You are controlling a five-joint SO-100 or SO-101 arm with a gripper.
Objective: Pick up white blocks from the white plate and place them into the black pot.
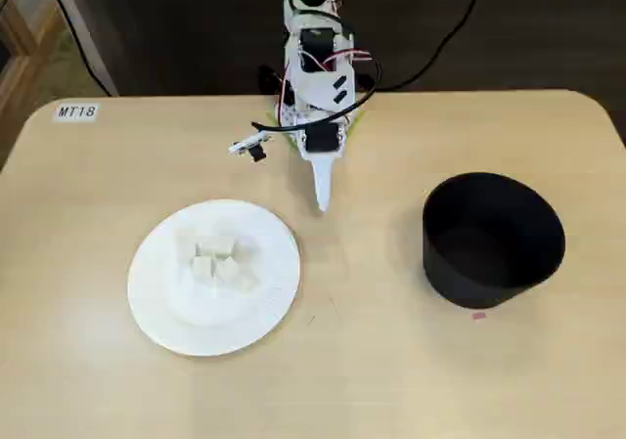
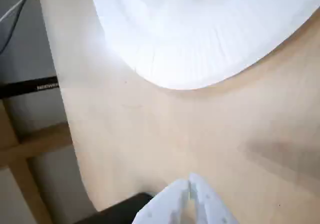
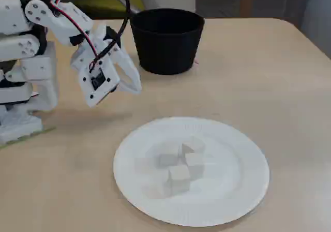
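Now gripper (image 1: pixel 322 204) apparently closed, empty; white blocks (image 1: pixel 217 259) on white plate (image 1: pixel 274 292).

A pale wooden table (image 1: pixel 391 371) carries a white "MT18" label (image 1: pixel 76 112) at one corner.

White plate (image 2: pixel 200 39) is cut off by the top and right edges in the wrist view and washed out, so the white blocks (image 3: pixel 181 165) cannot be made out there. In both fixed views the blocks blur into the plate; exact count unclear. Gripper (image 2: pixel 190 184) is cropped by the wrist view's bottom edge, only its tips showing. Black pot (image 1: pixel 492 239) interior is too dark to read. Arm (image 3: pixel 26 46) is cut off at the left edge.
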